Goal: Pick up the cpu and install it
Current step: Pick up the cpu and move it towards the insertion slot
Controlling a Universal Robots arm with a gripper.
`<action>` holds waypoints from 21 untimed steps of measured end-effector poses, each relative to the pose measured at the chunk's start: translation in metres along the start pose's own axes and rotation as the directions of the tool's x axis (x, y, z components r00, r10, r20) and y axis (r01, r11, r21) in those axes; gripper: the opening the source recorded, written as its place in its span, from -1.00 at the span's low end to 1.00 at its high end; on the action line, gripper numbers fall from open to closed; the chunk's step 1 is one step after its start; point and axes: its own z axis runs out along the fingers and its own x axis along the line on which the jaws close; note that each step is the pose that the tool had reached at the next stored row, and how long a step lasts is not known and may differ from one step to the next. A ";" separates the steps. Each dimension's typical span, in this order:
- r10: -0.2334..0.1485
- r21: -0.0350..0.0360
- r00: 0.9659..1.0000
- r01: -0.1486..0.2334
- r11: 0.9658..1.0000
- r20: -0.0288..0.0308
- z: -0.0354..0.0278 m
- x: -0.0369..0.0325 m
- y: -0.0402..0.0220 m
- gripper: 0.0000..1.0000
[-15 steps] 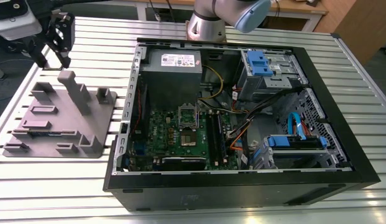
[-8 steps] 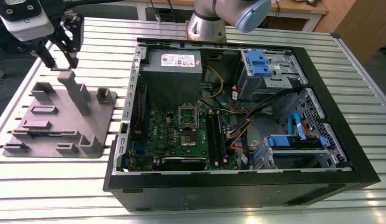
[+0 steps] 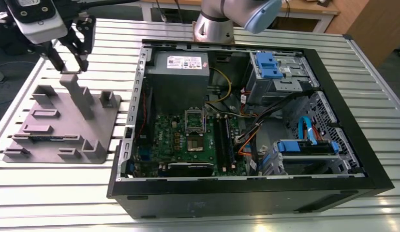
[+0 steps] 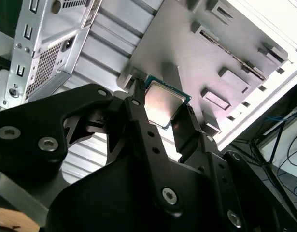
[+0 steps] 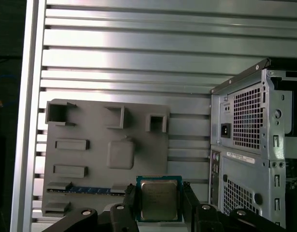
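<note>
Silvery cpu point(image 5: 159, 200) clamped in my pincer point(image 3: 69, 66), above the grey fixture plate point(image 3: 58, 126) at the edge of the slatted table point(image 3: 58, 193) on the exterior view's left; PC case point(image 3: 251, 198) just beside.

Pinched between the smooth, matt black fingers point(image 4: 143, 123) of the gripper point(image 4: 162, 110), the cpu point(image 4: 162, 104) shows a dull-silver metal lid with a satin sheen and a thin green laminate rim in the second wrist view. The matt grey plastic fixture plate point(image 5: 80, 133) rests on a table point(image 5: 138, 48) of ribbed, brightly reflective bare aluminium slats. The computer case point(image 3: 251, 198) pairs smooth satin-black outer walls with an unpainted, perforated sheet-steel rear panel point(image 5: 245, 121), and holds a green laminate motherboard point(image 3: 180, 140), a flat grey metal power supply point(image 3: 180, 79) and glossy blue plastic drive latches point(image 3: 267, 65).
</note>
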 end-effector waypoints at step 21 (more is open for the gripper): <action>0.001 0.003 1.000 -0.001 1.000 -0.011 0.0051 -0.0514 -0.0014 -0.06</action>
